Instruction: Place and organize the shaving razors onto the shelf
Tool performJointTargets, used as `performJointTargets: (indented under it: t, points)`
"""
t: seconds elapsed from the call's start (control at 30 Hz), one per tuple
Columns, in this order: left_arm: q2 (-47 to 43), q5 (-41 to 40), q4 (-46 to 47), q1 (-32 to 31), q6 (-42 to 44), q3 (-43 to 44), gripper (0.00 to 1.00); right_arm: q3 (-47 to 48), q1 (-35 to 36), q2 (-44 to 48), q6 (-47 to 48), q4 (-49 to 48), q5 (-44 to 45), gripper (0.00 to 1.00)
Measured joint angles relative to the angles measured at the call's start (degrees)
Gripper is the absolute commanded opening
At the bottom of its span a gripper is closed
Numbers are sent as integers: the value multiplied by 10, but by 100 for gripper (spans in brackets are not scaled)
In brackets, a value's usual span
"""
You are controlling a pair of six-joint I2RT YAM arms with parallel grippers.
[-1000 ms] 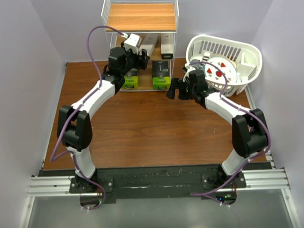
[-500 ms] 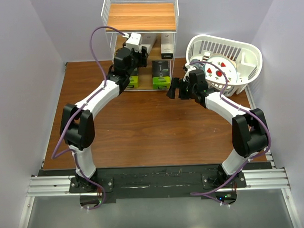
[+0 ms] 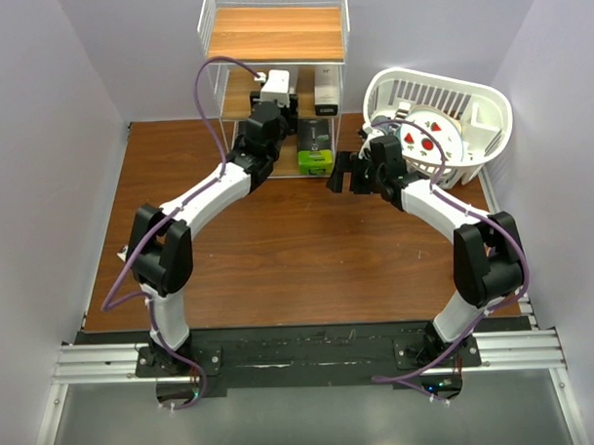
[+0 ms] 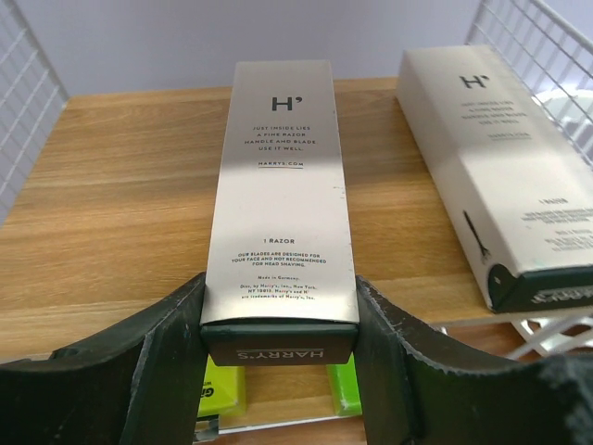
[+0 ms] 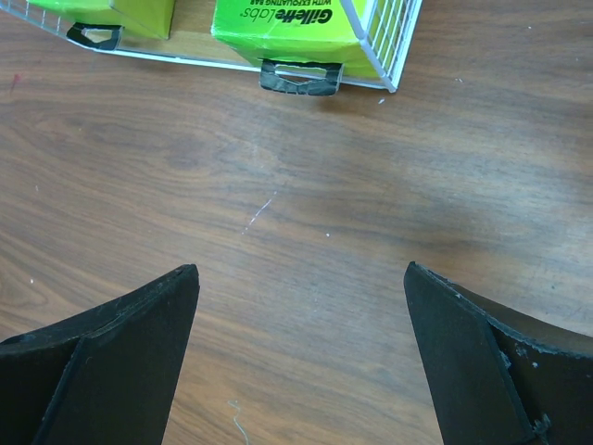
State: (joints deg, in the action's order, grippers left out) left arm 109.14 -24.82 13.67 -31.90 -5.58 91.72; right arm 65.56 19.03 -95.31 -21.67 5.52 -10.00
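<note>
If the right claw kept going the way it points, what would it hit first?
The right gripper would probably meet the shelf's bottom wire edge, with the lime-green Gillette Labs pack just behind it; its tilt is hard to judge.

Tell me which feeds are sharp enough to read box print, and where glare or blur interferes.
Left wrist: the slim silvery razor carton reads sharply with a soft sheen; the second pale carton is washed out, its print faint. Right wrist: lettering on the lime-green razor pack is crisp. Top external: evenly lit, print too small to read.
</note>
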Motion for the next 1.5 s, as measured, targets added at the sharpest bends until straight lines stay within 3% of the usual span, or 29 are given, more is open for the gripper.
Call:
performJointTargets:
  t: [0.57,0.6,0.77,0.83,0.87,1.13,1.23,1.33,1.43,1.5]
  points:
    - [35,-39,0,1,-26,40,45,0,-5,0,0,0,0,97]
    - [35,-40,0,1,-27,40,52,0,-5,0,0,0,0,97]
    - [35,-39,0,0,-28,40,59,0,-6,0,0,0,0,97]
    - [35,-39,0,0,-28,40,75,0,-7,0,0,0,0,97]
    - [35,-39,0,0,-28,40,100,0,-7,0,0,0,0,97]
    - [27,-32,-43,-2,-30,40,100,0,-7,0,1,0,0,98]
    - [-26,2,-120,1,-22,20,100,0,-9,0,5,0,0,98]
    - [-175,73,-186,19,-5,-103,100,0,-16,0,8,0,1,98]
    - [-360,146,-241,100,14,-227,100,-3,-23,3,10,0,2,98]
    - [-419,151,-279,175,17,-252,100,-5,-26,4,10,1,3,98]
